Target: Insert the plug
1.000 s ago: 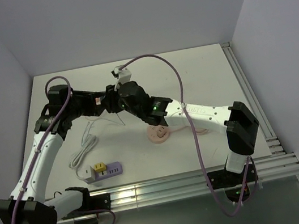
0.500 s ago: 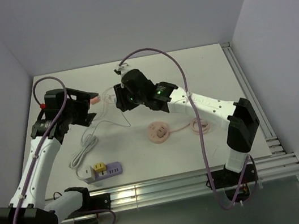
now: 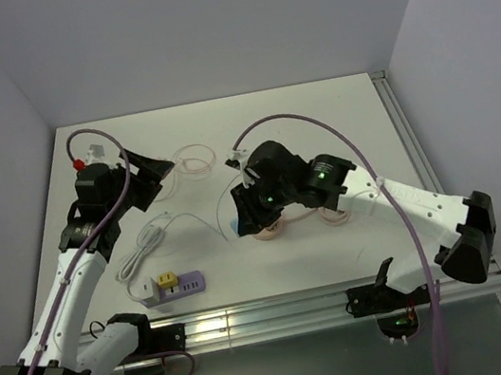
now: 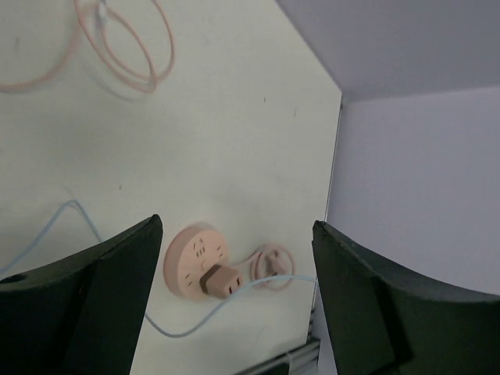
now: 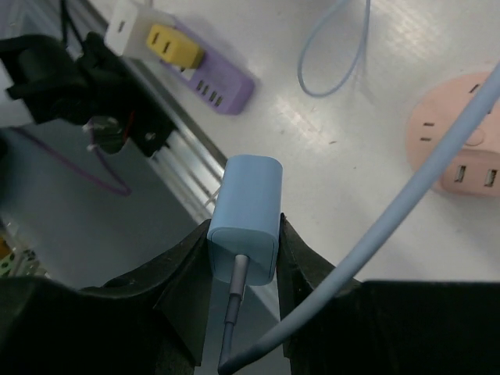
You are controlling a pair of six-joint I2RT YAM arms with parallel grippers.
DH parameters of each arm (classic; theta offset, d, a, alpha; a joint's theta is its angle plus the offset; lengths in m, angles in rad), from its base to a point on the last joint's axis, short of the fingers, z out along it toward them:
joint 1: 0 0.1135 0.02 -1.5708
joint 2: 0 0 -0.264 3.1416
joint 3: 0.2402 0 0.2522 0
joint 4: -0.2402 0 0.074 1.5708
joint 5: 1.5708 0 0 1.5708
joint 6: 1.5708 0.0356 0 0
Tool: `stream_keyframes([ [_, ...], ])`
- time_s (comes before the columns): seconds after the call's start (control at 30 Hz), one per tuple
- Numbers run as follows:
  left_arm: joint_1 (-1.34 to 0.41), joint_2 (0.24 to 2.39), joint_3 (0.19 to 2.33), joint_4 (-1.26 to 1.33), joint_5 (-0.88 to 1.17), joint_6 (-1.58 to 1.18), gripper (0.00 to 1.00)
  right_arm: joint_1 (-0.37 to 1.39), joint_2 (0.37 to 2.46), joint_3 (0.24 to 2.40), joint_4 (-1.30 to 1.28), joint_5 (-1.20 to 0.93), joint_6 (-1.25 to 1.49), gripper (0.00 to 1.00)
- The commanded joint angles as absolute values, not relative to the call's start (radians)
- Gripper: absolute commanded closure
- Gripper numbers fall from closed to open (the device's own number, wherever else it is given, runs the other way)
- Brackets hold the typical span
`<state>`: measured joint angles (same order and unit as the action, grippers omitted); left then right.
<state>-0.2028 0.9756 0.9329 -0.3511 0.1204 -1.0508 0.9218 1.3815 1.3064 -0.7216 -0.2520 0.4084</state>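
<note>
1. Right gripper (image 5: 244, 234) is clenched on the light blue charger plug (image 5: 246, 199), one finger on each side face, cable end toward the camera.
2. Plug sits in the air, to the left of the pink round socket (image 5: 461, 144) and on its near side. It touches neither the socket nor the table (image 3: 316, 119).
3. Left gripper (image 4: 237, 226) is released, fingers (image 4: 86, 297) spread wide with nothing between them. It hangs well left of the socket on its far side.
4. Hidden or cut off:
   - Plug prongs face away from the right wrist camera, so they can't be seen.
   - Top view: the right wrist covers the plug and its fingers, and overlaps part of the socket.
   - Light blue cable (image 5: 406, 199) leaves the plug's base and runs out of frame at the upper right.
   - Left fingers are cropped by the bottom edge of their view.
5. Socket has a pink plug (image 4: 215, 280) seated in it, with a small pink coil (image 4: 269, 266) just beside it.
6. Purple power strip (image 3: 178, 284) lies left of the socket and nearer the arm bases. It carries a yellow plug (image 5: 176, 45) and a white adapter (image 5: 125, 27).
7. Writing: any print on the strip or socket is too small to read.
8. Pink coiled cable (image 3: 193, 159) lies beyond the socket, to its left. White cable (image 3: 141, 252) lies between the socket and the left arm.
9. Surface is a matte white table with an aluminium rail (image 3: 253, 320) along the near edge. Walls (image 3: 205, 31) are plain pale grey-lilac.
</note>
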Motion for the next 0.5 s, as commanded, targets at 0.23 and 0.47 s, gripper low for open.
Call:
stream_keyframes([
  [0.23, -0.232, 1.123, 0.808, -0.068, 0.576, -0.985, 0.14, 0.928, 1.387, 1.316, -0.805, -0.245, 0.267, 1.0],
  [0.47, -0.308, 1.178, 0.778, -0.017, 0.695, -0.901, 0.13, 0.928, 1.35, 1.284, -0.749, -0.327, 0.244, 1.0],
])
